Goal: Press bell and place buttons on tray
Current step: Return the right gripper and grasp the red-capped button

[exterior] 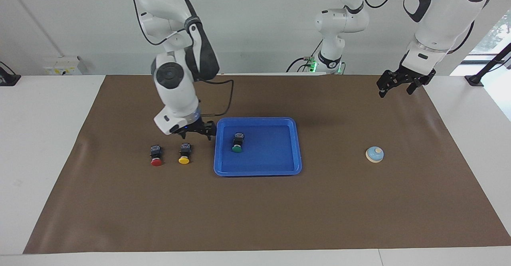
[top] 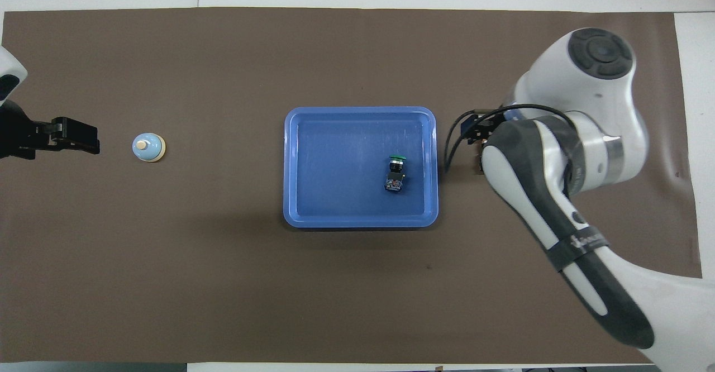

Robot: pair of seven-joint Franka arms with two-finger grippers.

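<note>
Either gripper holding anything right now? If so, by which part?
Nothing held. Right gripper is open above the yellow button; left gripper waits open; green button lies free in the tray.

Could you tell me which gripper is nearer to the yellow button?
Right. The right gripper hangs just above the yellow button; the left gripper waits at the other end, past the bell.
</note>
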